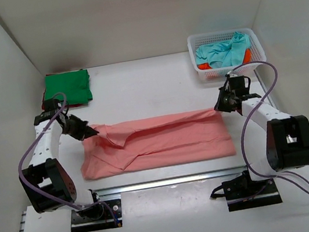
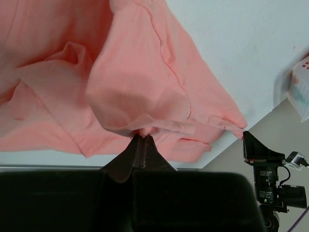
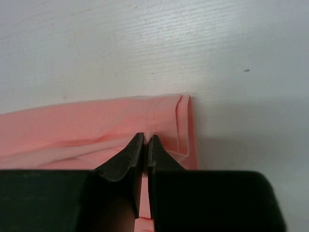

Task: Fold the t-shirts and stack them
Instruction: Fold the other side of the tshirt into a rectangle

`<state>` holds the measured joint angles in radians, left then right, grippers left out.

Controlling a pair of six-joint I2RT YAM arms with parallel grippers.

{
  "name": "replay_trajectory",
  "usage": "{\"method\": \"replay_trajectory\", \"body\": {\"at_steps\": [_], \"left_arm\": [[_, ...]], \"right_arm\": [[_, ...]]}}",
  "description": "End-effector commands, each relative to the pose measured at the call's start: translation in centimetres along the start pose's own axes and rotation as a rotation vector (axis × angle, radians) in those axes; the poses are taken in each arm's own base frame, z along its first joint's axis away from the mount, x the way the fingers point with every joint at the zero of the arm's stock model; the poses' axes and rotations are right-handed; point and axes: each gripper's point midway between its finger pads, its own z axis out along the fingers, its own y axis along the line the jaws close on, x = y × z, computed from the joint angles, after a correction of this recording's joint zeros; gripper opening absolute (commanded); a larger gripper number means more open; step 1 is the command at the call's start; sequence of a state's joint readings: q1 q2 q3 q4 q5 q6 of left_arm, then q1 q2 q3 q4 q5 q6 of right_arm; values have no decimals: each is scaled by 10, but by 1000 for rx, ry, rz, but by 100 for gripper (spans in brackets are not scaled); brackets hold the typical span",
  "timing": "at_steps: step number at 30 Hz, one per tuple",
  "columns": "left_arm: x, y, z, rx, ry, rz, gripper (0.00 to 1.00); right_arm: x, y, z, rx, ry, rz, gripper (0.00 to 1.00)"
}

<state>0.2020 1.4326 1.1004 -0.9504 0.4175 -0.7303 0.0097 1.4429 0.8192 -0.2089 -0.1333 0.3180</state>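
Hands both pinch the salmon-pink cloth short-sleeved t-shirt (image 1: 156,142), which lies spread left to right across the middle of your white bench (image 1: 138,89). Your left hand (image 1: 88,130) is closed on the shirt's far left corner and holds a bunched fold up off the bench. Your right hand (image 1: 219,107) is closed on the far right corner at the hemmed edge, low against the surface. Beyond the left hand, a folded green t-shirt (image 1: 67,87) sits on a red t-shirt (image 1: 44,100). Far right, a white plastic mesh basket (image 1: 251,39) holds a crumpled teal t-shirt (image 1: 225,50) over an orange-red t-shirt (image 1: 206,66).
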Motion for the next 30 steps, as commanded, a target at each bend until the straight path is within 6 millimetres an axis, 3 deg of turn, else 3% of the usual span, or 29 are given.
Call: {"method": "replay_trajectory", "body": {"at_steps": [1,10,17,20,21,22,25,28,30], "left_arm": [[8,6,-13,0,-22,16,0],[19,27,-11,-59,-20,-12,0],[20,47,-15,-143,-44,-56,2],[8,50,-24,-180,-104,-56,16],[4,49,-27,-184,-123,-57,35],[2,48,-28,-189,-129,-58,47],[-3,39,-25,-153,-122,-60,56],[2,28,-19,-98,-86,-68,60],[5,20,-15,-63,-85,-76,59]], "right_arm": [[-7,-6,-11,-6,-58,8,0],[25,-17,-13,5,-21,17,0],[43,-19,-23,39,20,18,10],[56,-16,-38,55,35,16,10],[60,-17,-44,64,30,25,15],[59,-11,-51,39,7,32,22],[63,-18,-59,42,-6,59,40],[55,-27,-60,56,-26,62,49],[48,-26,-59,56,-43,39,50]]}}
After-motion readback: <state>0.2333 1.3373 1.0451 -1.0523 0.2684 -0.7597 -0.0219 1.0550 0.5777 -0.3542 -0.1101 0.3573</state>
